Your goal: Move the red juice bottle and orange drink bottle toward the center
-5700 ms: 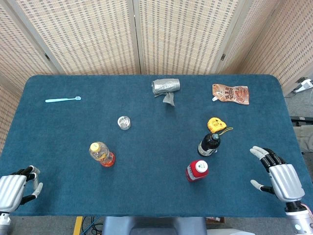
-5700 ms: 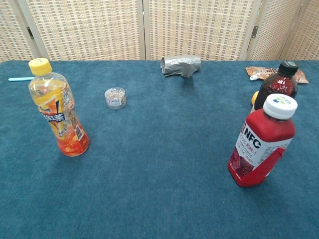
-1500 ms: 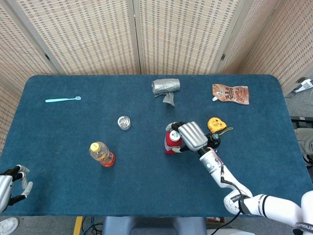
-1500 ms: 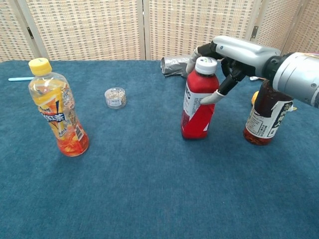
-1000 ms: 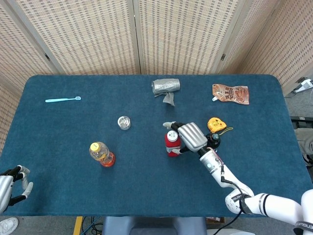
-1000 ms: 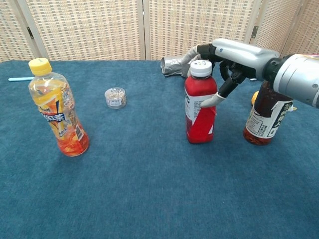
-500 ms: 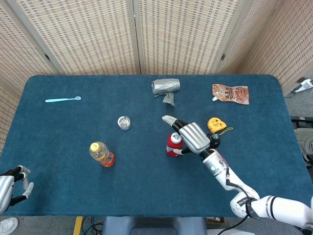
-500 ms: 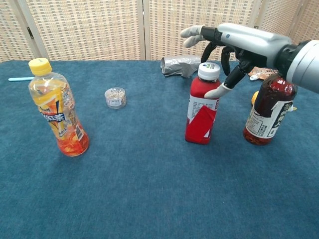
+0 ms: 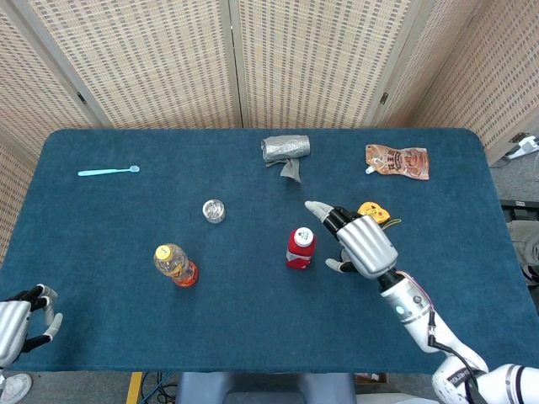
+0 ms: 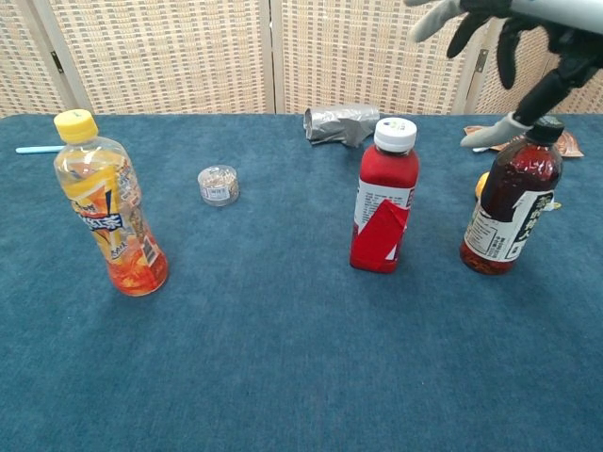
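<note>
Head view, red juice bottle (image 9: 300,248) upright, apparently clear of right hand's (image 9: 364,243) spread, empty fingers (image 9: 321,210)

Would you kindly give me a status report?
Right hand open, off red juice bottle. Left hand idle at table edge. Orange drink bottle not yet moved, path clear.

The head view looks down from high up on the whole counter (image 9: 101,244). The chest view sits low and close, facing the far edge. Both show the middle.
</note>
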{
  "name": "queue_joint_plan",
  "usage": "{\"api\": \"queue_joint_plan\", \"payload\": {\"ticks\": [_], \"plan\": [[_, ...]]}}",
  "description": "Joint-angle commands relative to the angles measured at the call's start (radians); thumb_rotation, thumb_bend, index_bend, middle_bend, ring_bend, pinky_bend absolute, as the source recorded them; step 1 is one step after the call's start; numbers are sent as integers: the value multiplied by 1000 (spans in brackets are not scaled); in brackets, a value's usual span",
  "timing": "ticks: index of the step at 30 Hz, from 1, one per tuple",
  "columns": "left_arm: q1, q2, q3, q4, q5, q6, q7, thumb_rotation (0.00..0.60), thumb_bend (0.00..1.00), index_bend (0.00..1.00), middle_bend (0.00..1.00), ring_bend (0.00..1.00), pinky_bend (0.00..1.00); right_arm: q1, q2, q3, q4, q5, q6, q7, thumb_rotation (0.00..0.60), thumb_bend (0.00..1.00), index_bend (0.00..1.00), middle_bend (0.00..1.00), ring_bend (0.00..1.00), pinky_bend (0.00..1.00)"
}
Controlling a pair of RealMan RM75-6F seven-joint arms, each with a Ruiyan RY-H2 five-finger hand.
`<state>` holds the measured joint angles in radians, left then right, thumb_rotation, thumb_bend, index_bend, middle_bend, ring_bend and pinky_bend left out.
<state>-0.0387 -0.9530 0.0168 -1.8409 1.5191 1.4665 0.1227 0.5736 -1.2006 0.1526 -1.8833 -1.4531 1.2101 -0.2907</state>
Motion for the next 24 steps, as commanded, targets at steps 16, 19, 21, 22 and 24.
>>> {"api": "queue_joint_plan", "payload": {"ticks": [16,19,21,22,24], "plan": [[-49,-62,-18,-3,-36,-74,8,600,345,412,399,421,565,-336,157,-173,15,-208,372,103,600,0,170,250,245,545],[-72,-76,-32,-4,-67,-109,12,600,309,368,368,399,565,-377,142,-188,82,-219,411,176,600,13,191,259,247,545],[-86,-83,-40,-8,-91,-130,23,600,277,335,338,380,565,-392,134,-193,108,-229,425,203,600,59,222,271,249,545],[-95,-88,-47,-10,-104,-141,29,600,261,316,320,368,562,-401,129,-196,122,-235,433,218,600,97,246,281,249,545],[-107,-98,-56,-14,-119,-155,32,600,231,283,284,343,546,-414,123,-199,138,-247,446,235,600,200,293,309,258,545]]}}
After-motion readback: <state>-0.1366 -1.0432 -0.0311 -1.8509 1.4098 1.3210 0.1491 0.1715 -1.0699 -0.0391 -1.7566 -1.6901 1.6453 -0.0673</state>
